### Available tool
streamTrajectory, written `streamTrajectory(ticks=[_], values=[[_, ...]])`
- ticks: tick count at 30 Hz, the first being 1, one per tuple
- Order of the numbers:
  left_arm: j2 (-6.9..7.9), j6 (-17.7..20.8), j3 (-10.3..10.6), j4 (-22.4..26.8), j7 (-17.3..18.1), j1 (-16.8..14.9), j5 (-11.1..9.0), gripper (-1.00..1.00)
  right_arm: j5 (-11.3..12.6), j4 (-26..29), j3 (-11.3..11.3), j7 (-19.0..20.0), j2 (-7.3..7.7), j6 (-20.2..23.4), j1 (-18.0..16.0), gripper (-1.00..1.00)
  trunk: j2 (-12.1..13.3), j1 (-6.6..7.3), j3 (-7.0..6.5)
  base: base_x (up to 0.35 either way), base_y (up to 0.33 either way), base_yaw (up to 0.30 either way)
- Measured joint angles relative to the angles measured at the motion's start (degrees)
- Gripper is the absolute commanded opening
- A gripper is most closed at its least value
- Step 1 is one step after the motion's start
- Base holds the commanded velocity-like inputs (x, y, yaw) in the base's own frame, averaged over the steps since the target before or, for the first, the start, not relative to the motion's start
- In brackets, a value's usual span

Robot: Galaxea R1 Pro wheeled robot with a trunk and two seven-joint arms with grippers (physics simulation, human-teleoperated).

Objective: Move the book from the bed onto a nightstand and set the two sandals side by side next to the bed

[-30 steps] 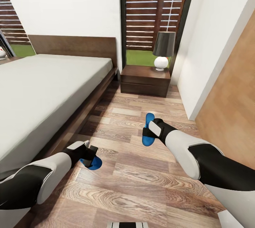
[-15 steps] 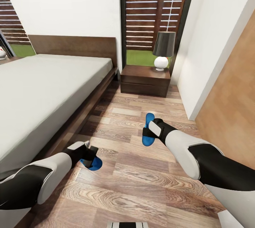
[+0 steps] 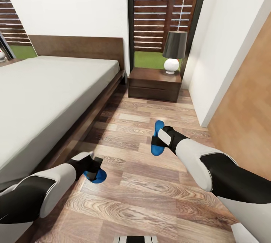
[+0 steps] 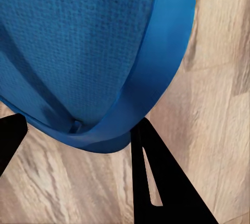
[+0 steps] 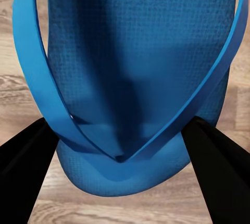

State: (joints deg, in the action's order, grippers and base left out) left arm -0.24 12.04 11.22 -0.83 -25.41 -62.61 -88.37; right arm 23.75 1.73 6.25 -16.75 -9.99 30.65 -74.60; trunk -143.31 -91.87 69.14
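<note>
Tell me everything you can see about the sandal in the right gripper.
The sandal in the right gripper is a bright blue flip-flop with a finely textured, foam-like footbed and a smooth blue V-shaped toe strap. The black fingers stand on either side of it near the point where the strap meets the sole. In the head view it is above the wood-plank floor, pointing toward the nightstand.

The left gripper [image 3: 91,166] holds one blue sandal [image 3: 96,176] low over the wood floor [image 3: 150,197], just beside the bed [image 3: 45,96]. The right gripper [image 3: 160,139] holds the other sandal [image 3: 157,143] further from the bed. A lamp [image 3: 173,52] stands on the nightstand [image 3: 154,84].
</note>
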Motion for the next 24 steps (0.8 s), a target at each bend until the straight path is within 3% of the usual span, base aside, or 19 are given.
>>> streamTrajectory(ticks=[24], values=[[-0.07,-0.38,-0.35,0.59,-4.44,-0.01,-0.39,-1.0,0.08,0.05,-0.08,0.02,0.0,0.09,0.0,-1.0,-0.32,-0.62,5.32,0.0,0.0,0.0]])
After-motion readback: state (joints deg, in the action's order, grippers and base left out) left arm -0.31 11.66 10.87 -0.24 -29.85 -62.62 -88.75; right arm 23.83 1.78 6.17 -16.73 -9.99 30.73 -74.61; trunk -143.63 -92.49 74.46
